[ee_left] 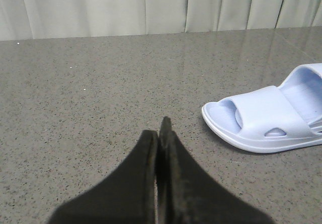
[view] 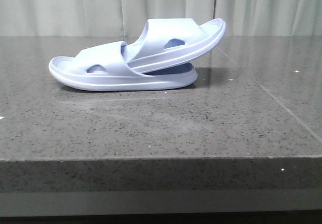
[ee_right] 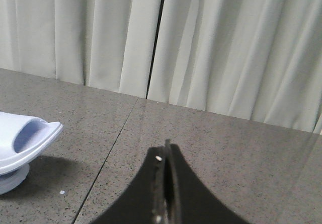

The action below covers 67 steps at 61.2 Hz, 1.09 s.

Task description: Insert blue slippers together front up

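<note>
Two pale lavender-blue slippers lie on the grey stone table point(view: 151, 128). The lower slipper point(view: 100, 73) rests flat with its toe to the left. The upper slipper point(view: 186, 40) is pushed under the lower one's strap and tilts up to the right. The lower slipper also shows in the left wrist view point(ee_left: 266, 116). The raised end of the upper slipper shows in the right wrist view point(ee_right: 22, 138). My left gripper point(ee_left: 160, 133) is shut and empty, apart from the slippers. My right gripper point(ee_right: 166, 156) is shut and empty. Neither gripper shows in the front view.
Pale curtains point(view: 161, 7) hang behind the table. A seam in the tabletop point(view: 266, 90) runs diagonally on the right. The table's front edge point(view: 161, 158) is near the camera.
</note>
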Motion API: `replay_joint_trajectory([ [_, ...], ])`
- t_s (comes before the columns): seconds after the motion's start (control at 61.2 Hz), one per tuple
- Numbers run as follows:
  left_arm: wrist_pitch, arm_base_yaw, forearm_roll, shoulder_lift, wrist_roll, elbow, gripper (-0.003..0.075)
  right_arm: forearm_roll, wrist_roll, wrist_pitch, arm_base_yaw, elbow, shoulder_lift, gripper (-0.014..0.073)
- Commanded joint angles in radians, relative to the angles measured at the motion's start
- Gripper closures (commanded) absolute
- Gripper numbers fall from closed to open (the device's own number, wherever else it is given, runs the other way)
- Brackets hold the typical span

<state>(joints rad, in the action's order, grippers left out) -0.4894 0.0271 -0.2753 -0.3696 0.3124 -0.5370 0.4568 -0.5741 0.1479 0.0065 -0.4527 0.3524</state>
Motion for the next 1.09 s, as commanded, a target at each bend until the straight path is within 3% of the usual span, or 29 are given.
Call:
replay_joint_trajectory([
  [0.0,0.084,0.008,-0.019,-0.007,-0.001,-0.026,0.0739,0.011,-0.011,-0.078,0.001,-0.024,0.005,0.0653],
  [0.49,0.084,0.008,0.004,-0.002,-0.003,-0.013,0.0739,0.011,-0.011,-0.078,0.001,-0.024,0.005,0.0653],
  [0.653,0.079,0.008,0.183,0.06,-0.25,0.018,0.0739,0.011,-0.011,-0.078,0.001,-0.024,0.005,0.0653],
  [1.078,0.128,0.008,0.232,0.359,-0.287,0.304,0.0739,0.011,-0.011,-0.078,0.001,-0.024,0.005,0.0653],
])
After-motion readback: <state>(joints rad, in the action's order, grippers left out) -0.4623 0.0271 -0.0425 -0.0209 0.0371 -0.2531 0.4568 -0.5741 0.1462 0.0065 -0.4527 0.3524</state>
